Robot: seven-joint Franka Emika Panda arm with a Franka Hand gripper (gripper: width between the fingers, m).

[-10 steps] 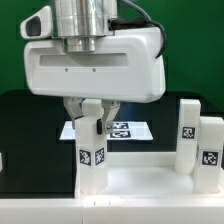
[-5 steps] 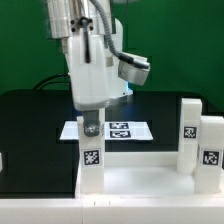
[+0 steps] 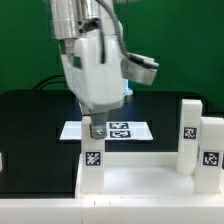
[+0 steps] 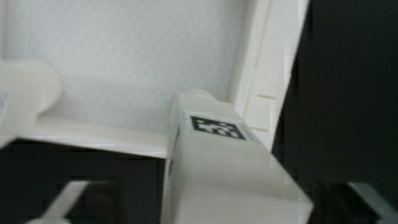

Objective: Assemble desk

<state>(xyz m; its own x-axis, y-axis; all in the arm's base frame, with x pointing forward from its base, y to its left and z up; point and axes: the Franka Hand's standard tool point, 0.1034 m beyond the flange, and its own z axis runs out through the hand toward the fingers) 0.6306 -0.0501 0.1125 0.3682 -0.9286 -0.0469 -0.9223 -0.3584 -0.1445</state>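
Hand [image 3: 97, 130] is opening at the top of an upright leg [image 3: 92, 165] standing in a corner of the white desk panel [image 3: 140, 178]; recommend holding the leg vertical while turning it home.

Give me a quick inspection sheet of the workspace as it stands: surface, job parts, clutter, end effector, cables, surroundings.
Surface: black table, with a white raised edge along the front.
Job's things: one white leg stands upright under the arm; two more legs stand upright at the exterior view's right, each tagged. The flat white tabletop lies among them.
Clutter: only the marker board, flat on the table behind the leg.
End effector: the end effector sits around the near leg's top; it is opening.
Cables: dark cables run behind the arm.
Surroundings: green backdrop.
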